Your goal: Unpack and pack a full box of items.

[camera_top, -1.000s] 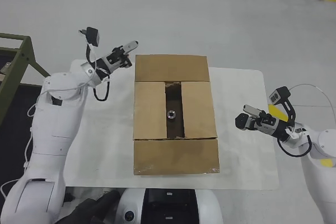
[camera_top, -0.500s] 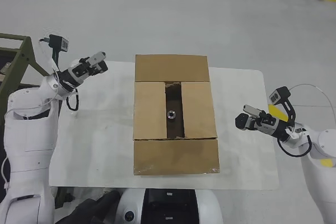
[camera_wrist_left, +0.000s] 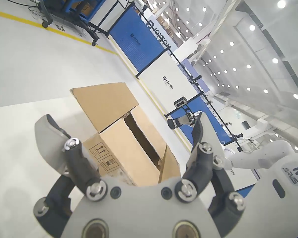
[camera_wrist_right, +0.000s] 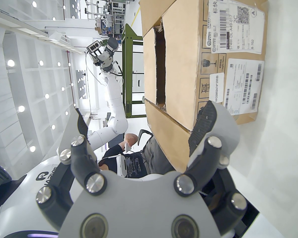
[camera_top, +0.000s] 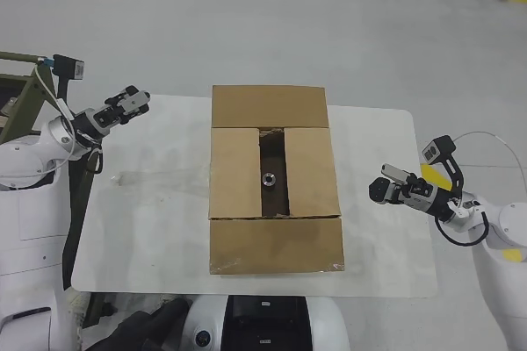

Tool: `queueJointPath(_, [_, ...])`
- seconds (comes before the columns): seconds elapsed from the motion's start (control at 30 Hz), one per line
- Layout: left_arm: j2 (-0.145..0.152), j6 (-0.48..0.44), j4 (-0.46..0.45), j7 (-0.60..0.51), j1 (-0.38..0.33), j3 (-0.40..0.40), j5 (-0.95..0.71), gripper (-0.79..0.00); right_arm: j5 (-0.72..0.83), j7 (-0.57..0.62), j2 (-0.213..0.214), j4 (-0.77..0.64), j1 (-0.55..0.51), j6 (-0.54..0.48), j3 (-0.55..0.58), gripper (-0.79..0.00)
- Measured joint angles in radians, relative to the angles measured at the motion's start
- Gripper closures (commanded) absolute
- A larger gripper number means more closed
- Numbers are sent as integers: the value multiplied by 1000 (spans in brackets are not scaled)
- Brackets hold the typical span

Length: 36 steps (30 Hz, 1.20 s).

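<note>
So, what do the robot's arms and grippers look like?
The left arm and right arm are white rounded shells, with black cables at the wrists. The left gripper and right gripper each have a grey plate, black links with silver screws, and pale fingers with dark ribbed pads.

A white bench [camera_top: 158, 228] stands on a grey floor [camera_top: 378, 44], a green metal frame [camera_top: 37, 83] just beside its left edge; blue partition panels [camera_wrist_left: 144, 45] and a yellow floor line [camera_wrist_left: 24, 20] lie farther off
</note>
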Motion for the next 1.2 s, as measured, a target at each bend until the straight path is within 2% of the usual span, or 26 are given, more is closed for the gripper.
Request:
queueJointPath(0.87, [0, 0, 0, 0, 0, 0, 1, -785, 0, -2, 0, -2, -1, 0, -1, -785])
queueJointPath(1.2, [0, 0, 0, 0, 0, 0, 1, -785, -51, -47, -3, -151, 7, 82, -91, -785])
